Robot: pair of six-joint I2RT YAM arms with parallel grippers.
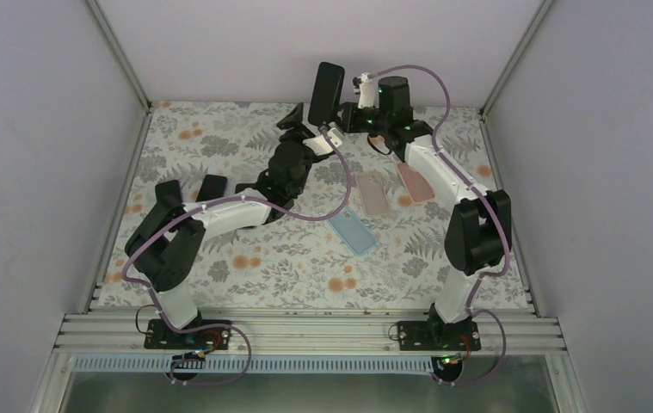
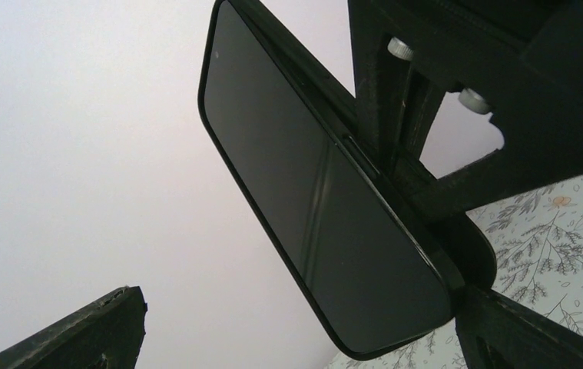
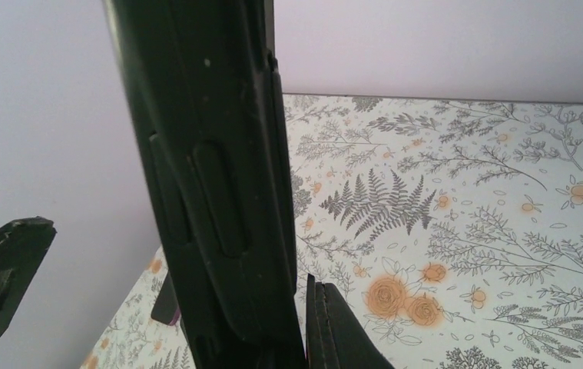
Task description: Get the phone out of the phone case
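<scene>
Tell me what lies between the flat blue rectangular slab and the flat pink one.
A flat beige rectangular slab lies between them, as the top view shows.

A dark phone (image 1: pixel 326 93) is held upright, slightly tilted, above the far part of the desk (image 1: pixel 245 275), whose surface is printed with flowers and leaves. It is gripped at its lower end by the right hand (image 1: pixel 341 113), which is closed on it from the right side. The left hand (image 1: pixel 304 129) is seen just below and left of the phone, with its fingers spread apart; whether it touches the phone cannot be told. On the desk are laid a beige case (image 1: pixel 372 191), a salmon case (image 1: pixel 415 182) partly hidden by the right arm, and a light blue case (image 1: pixel 353 230). A black flat object (image 1: pixel 212 187) lies beside the left arm.
</scene>
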